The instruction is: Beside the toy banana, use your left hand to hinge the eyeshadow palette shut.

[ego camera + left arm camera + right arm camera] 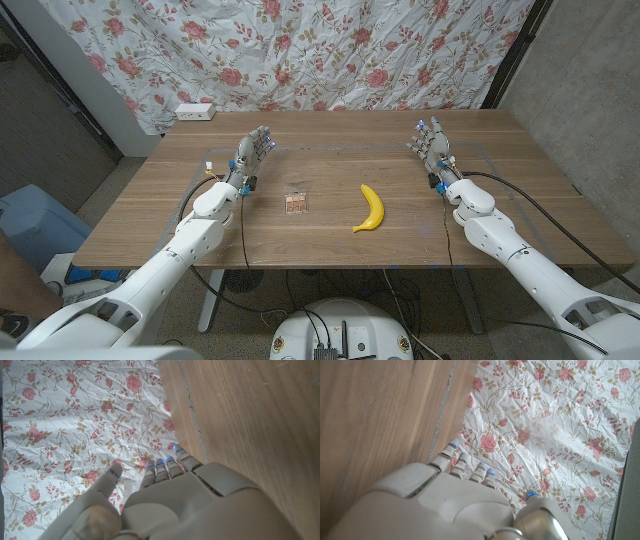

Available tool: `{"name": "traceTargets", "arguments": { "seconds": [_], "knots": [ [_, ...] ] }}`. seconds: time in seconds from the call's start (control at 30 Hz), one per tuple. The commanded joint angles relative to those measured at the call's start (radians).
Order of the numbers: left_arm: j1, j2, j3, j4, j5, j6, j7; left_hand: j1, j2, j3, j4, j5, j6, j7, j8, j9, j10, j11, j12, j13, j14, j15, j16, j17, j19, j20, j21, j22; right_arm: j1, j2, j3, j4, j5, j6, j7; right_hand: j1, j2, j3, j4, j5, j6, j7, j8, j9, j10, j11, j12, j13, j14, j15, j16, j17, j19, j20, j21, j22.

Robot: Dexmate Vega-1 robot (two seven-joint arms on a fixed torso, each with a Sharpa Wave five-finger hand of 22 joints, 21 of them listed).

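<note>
A wooden table (330, 240) fills the centre of the frame beneath a floral cloth backdrop (300, 50). The left hand (252, 152), left of centre, and the right hand (432, 145), upper right, both stand with fingers spread, holding nothing. The toy banana (370, 208) lies just right of centre; the small eyeshadow palette (296, 203) lies open near its left, well apart from the left hand. The light palette could likely skid toward the banana if pushed rather than hinged.
</note>
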Motion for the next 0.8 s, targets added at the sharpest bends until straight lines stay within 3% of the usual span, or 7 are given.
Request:
{"name": "traceTargets", "arguments": {
  "seconds": [0.03, 0.47, 0.8],
  "knots": [
    [-0.006, 0.005, -0.002, 0.014, 0.002, -0.004, -0.008, 0.004, 0.105, 0.008, -0.001, 0.006, 0.009, -0.002, 0.004, 0.001, 0.008, 0.000, 0.005, 0.002, 0.008, 0.000, 0.004, 0.002, 0.009, -0.009, 0.006, 0.005, 0.000, 0.000, 0.000, 0.000, 0.000, 0.000, 0.000, -0.001, 0.110, -0.001, 0.008, 0.008, 0.001, -0.007, 0.005, 0.002, 0.002, -0.008, 0.005, 0.004, -0.005, -0.139, 0.003, 0.002, 0.006, -0.002, 0.007, 0.002],
    [0.023, 0.064, -0.001, -0.061, 0.045, 0.024, 0.024, -0.006, 0.092, 0.000, 0.004, 0.005, 0.037, -0.002, 0.011, 0.001, 0.034, -0.011, 0.013, 0.002, 0.012, -0.007, 0.006, 0.005, 0.010, -0.008, 0.007, 0.006, 0.000, 0.000, 0.000, 0.000, 0.000, 0.000, 0.000, -0.001, 0.110, -0.001, 0.008, 0.008, 0.001, -0.006, 0.005, 0.002, 0.002, -0.008, 0.005, 0.004, -0.004, -0.139, 0.004, 0.002, 0.006, -0.002, 0.007, 0.002],
    [0.057, 0.126, -0.010, -0.175, 0.082, 0.065, 0.065, -0.015, 0.086, -0.003, 0.010, 0.005, 0.064, 0.003, 0.016, 0.001, 0.053, -0.006, 0.016, 0.002, 0.017, -0.008, 0.005, 0.005, 0.006, -0.009, 0.006, 0.006, 0.000, 0.000, 0.000, 0.000, 0.000, 0.000, 0.000, -0.001, 0.110, -0.001, 0.008, 0.008, 0.001, -0.006, 0.005, 0.002, 0.002, -0.008, 0.005, 0.004, -0.005, -0.139, 0.003, 0.002, 0.006, -0.001, 0.007, 0.002]
  ]
}}
